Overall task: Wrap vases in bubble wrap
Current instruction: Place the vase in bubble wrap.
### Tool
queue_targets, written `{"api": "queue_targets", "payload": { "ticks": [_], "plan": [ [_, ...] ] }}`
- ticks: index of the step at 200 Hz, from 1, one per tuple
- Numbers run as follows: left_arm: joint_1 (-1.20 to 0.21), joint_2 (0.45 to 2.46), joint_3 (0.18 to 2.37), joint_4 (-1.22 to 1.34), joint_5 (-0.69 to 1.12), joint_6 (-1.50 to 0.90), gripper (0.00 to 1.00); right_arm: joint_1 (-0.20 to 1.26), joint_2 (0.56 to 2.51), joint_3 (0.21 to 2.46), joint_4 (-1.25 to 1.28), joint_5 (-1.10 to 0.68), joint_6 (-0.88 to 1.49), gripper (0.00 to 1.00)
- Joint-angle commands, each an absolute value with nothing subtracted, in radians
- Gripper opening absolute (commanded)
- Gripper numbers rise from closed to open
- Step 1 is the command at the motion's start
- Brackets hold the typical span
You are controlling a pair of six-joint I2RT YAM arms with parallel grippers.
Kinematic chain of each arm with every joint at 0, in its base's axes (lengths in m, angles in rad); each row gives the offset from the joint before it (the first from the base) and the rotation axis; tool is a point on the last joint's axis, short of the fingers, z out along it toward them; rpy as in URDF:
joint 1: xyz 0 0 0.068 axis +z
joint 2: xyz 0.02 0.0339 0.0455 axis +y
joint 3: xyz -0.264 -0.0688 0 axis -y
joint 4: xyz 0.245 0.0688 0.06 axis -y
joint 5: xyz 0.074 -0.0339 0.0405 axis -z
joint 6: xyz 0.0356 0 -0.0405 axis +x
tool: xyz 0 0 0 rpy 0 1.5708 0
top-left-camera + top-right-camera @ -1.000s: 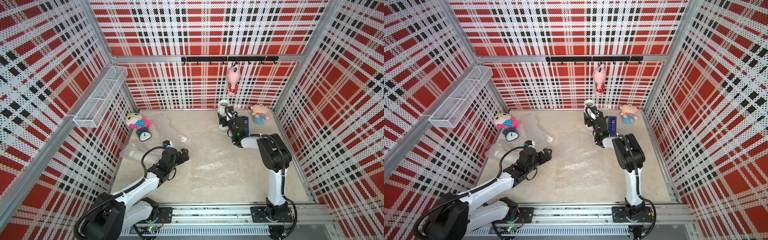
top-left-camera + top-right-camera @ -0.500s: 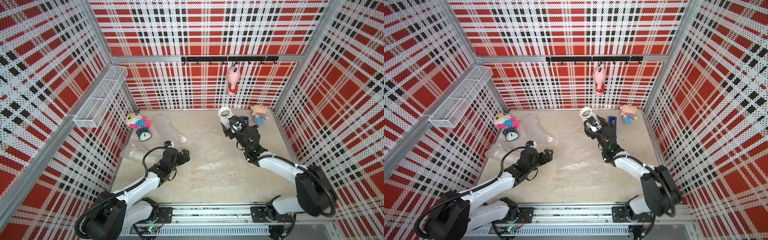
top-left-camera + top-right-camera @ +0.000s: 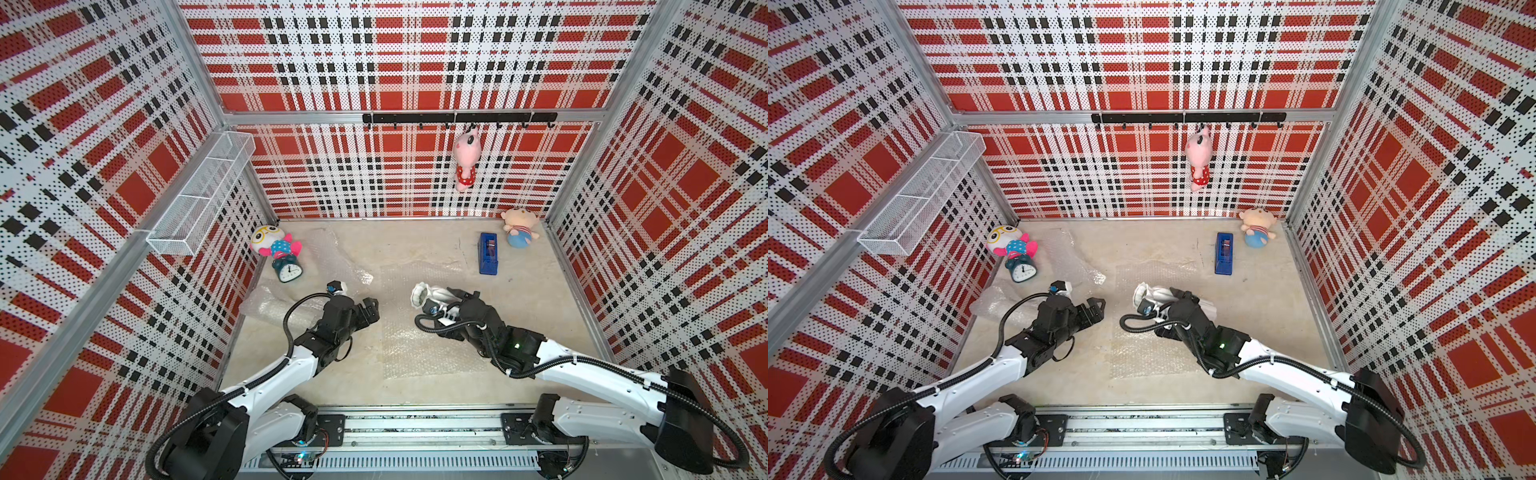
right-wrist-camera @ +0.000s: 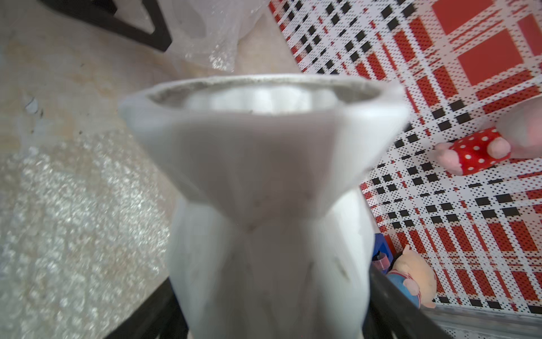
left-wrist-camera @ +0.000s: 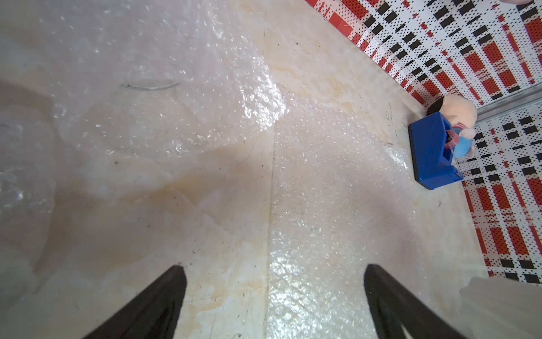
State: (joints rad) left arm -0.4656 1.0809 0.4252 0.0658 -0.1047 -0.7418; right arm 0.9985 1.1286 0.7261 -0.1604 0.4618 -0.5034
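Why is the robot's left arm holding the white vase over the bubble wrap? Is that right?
Wrong arm: the right gripper holds the white vase, not the left. The right wrist view shows the vase between its fingers, and both top views show it over the bubble wrap. The left gripper is open and empty.

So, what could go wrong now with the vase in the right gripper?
The white vase is tilted in the right gripper; it might slip out. The bubble wrap sheet lies loose, so setting the vase down may bunch it. The open left gripper is close and could bump the vase.
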Motion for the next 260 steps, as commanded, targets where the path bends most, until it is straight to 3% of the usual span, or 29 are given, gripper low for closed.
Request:
{"api": "queue_targets", "payload": {
  "ticks": [1, 115, 210, 260],
  "plan": [
    [-0.453, 1.053, 0.398, 0.083, -0.106, -0.758, 0.98, 1.056, 1.17, 0.783, -0.243, 0.596, -0.543, 0.64],
    [-0.387, 0.98, 0.354, 0.052, -0.112, -0.752, 0.98, 1.167, 1.477, 0.929, -0.355, 0.603, -0.592, 0.62],
    [-0.324, 0.965, 0.339, 0.051, -0.087, -0.737, 0.98, 1.208, 1.633, 0.991, -0.411, 0.611, -0.53, 0.66],
    [-0.309, 0.967, 0.347, 0.045, -0.077, -0.726, 0.98, 1.215, 1.676, 0.984, -0.374, 0.609, -0.532, 0.74]
  ]
}}
